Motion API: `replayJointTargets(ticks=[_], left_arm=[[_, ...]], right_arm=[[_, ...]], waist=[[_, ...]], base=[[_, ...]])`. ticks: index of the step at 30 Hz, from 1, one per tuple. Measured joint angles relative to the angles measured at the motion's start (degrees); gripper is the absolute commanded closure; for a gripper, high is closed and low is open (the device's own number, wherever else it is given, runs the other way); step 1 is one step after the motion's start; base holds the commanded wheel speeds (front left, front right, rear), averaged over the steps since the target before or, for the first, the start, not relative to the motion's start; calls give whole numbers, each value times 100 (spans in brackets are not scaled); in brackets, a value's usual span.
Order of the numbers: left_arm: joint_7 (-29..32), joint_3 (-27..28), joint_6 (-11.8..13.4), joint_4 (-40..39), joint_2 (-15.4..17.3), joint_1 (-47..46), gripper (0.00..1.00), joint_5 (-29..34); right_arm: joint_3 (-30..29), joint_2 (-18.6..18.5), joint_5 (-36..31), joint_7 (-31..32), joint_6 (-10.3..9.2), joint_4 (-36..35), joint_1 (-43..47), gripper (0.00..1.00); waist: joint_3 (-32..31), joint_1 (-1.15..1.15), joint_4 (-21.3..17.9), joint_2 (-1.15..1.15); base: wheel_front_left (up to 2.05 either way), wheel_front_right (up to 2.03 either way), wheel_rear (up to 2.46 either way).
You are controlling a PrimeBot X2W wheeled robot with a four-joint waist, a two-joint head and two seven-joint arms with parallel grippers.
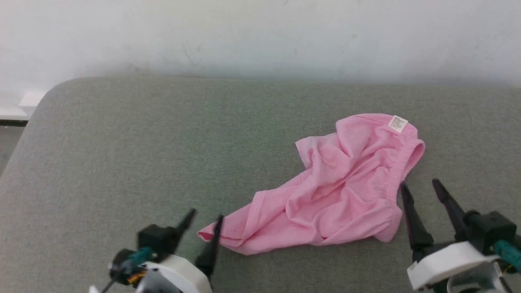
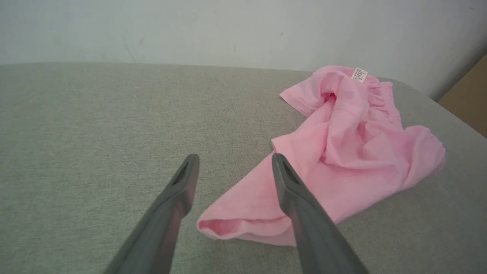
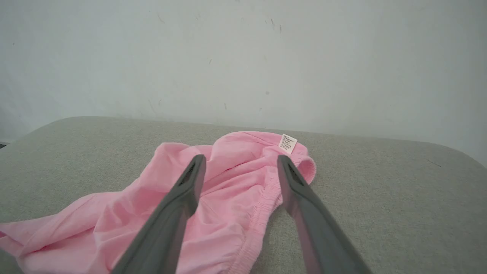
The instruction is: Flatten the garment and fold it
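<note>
While both arms stand at the near edge of the work area, I read the garment (image 1: 333,195) as lying crumpled on the grey padded surface (image 1: 122,154), right of centre in the head view and close to the white wall (image 1: 260,36) at its far end. It is neither flattened nor folded.

Garment layout:
- The gathered waistband (image 1: 401,167) curves along the robot's right side of the heap.
- The white label (image 1: 398,123) sits at the far end, facing up.
- One leg hem (image 2: 224,224) points toward the near left, its opening loose.

Left gripper (image 1: 206,215): fingers spread, holding nothing. In the left wrist view the hem lies between and just below the two fingers; its right-hand finger overlaps the pink cloth — I cannot tell whether it touches.

Right gripper (image 1: 419,184): fingers spread, holding nothing. Its inner finger stands just beside the waistband's near end. In the right wrist view the waistband runs between the two fingers — contact cannot be confirmed.
</note>
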Motion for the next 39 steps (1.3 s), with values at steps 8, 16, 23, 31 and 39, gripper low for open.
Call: replayJointTargets(ticks=[8,16,23,31,39], left_arm=[[1267,-1326,-8,33,479,-276,0,-662],[1480,-1708,-9,594,868,-878,100,-980],[975,-1279,9,786,1125,-1475,100,-1090],[833,-843,22,1658,1232,-2535,100,-1377],[439,-916,0,2897,1135,-3035,96,-1591]], right_arm=[[275,121,-155,253,0,-639,336,0],[492,142,-192,309,0,-773,334,0],[471,144,-192,353,0,-802,324,0],[500,143,-197,406,0,-831,119,0],[559,142,-190,370,0,-655,-22,0]], waist=[[-7,1,-233,0],[108,1,-464,0],[244,1,-598,0],[611,2,-667,0],[901,3,-823,0]], base=[[0,0,0],[0,0,0],[0,0,0],[0,0,0],[0,0,0]])
